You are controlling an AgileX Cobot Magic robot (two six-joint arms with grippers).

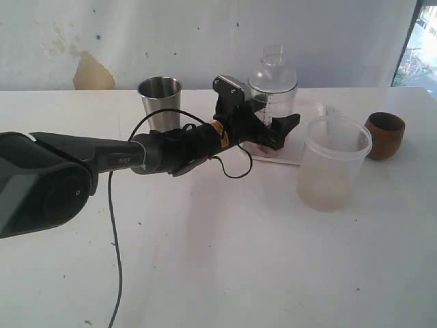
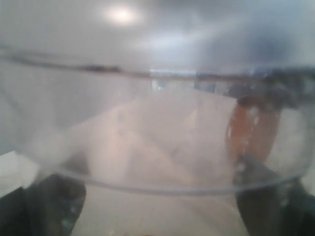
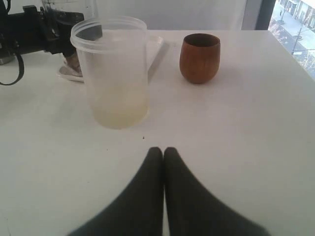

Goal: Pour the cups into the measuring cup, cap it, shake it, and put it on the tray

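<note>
Left claw (image 1: 263,130) is straddling the capped measuring cup (image 1: 273,85) on the tray (image 1: 290,157), upper centre, probably depositing it; grip unclear. Right claw (image 3: 163,155) is idling, pressed together.

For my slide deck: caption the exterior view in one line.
Left gripper straddles the capped measuring cup on the white tray, between steel tumbler and frosted container.
</note>
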